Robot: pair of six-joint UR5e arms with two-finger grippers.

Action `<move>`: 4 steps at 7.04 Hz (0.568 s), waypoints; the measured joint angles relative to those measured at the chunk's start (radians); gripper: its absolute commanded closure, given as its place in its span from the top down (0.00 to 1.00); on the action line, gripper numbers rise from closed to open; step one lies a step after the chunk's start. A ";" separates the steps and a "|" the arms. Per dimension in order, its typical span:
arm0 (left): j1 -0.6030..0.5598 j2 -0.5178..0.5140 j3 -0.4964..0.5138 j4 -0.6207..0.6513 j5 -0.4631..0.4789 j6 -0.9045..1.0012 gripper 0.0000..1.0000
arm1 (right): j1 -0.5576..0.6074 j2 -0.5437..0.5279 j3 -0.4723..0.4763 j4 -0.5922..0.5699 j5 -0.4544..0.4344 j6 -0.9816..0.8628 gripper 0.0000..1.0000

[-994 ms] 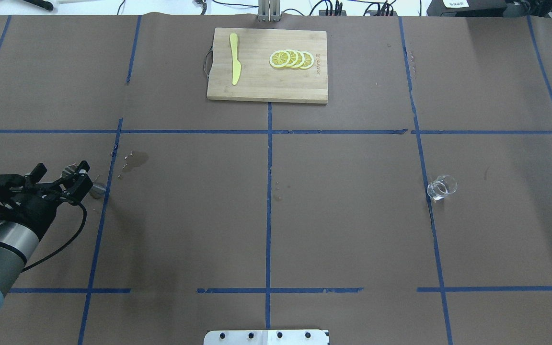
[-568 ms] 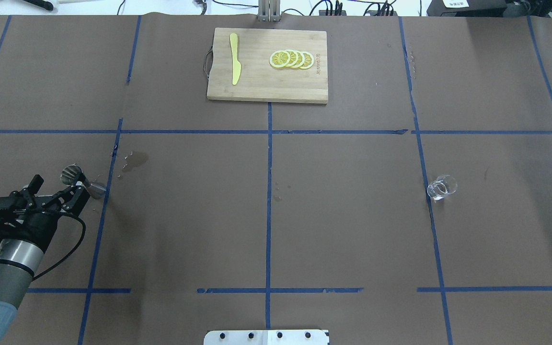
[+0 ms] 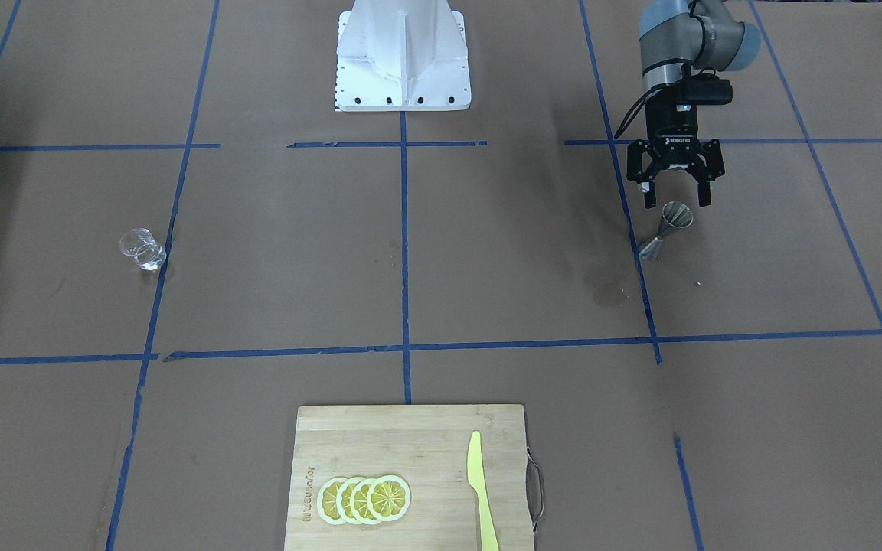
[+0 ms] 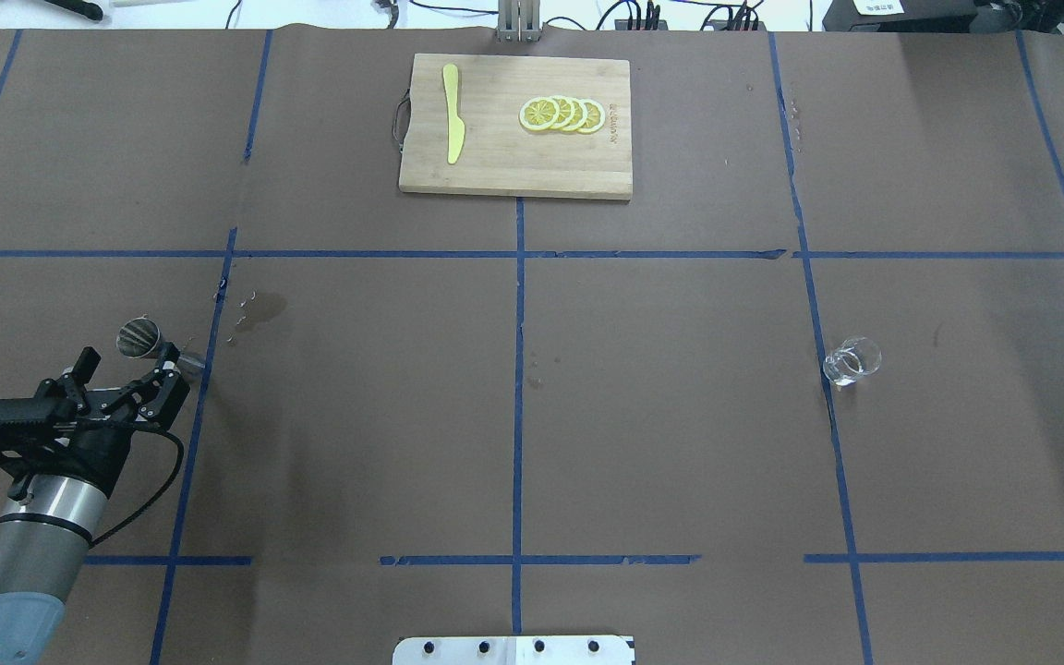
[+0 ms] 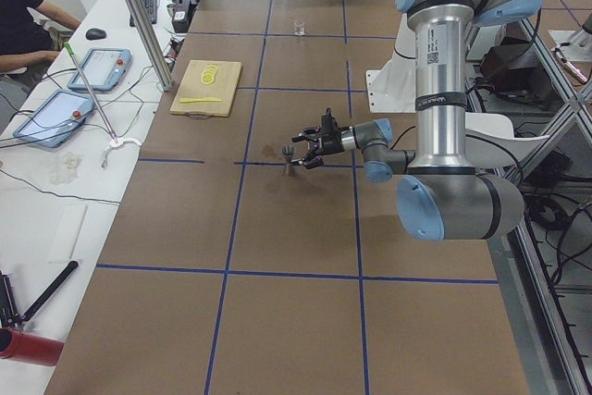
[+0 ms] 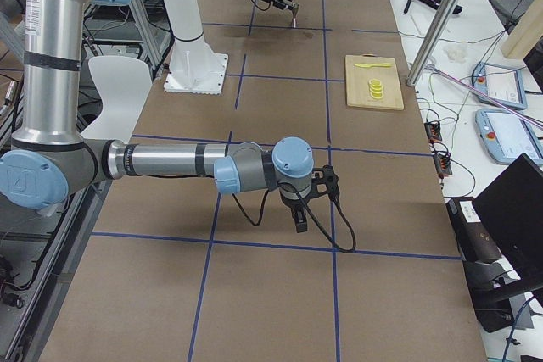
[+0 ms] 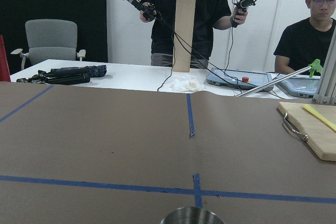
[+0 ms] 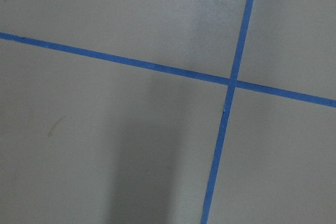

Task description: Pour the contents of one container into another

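The steel jigger (image 4: 163, 352) stands upright on the brown paper at the left, also visible as the jigger (image 3: 669, 227) in the front view. My left gripper (image 4: 128, 367) is open just behind it on the robot's side, fingers spread and holding nothing. The left wrist view shows only the jigger's rim (image 7: 192, 216) at its bottom edge. The clear glass cup (image 4: 852, 360) stands alone far to the right on a blue tape line. My right gripper (image 6: 299, 209) shows only in the right side view, low over the table and far from both; it is open.
A wooden cutting board (image 4: 495, 166) lies at the far middle, with lemon slices (image 4: 562, 114) and a yellow knife (image 4: 453, 113) on it. A wet stain (image 4: 264, 309) marks the paper beside the jigger. The base plate (image 4: 513, 650) sits at the near edge.
My left gripper has come down a little, close to the jigger, with its fingers still spread. The jigger stays standing, now mostly in view from above. The glass cup has not moved.
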 measured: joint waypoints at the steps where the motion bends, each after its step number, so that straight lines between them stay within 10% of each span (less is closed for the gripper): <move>1: 0.002 -0.027 0.040 -0.001 0.003 0.001 0.99 | 0.000 0.000 -0.002 0.000 0.001 0.000 1.00; 4: 0.002 -0.071 0.093 -0.006 0.000 0.001 0.99 | 0.000 0.000 -0.004 0.001 0.001 -0.002 1.00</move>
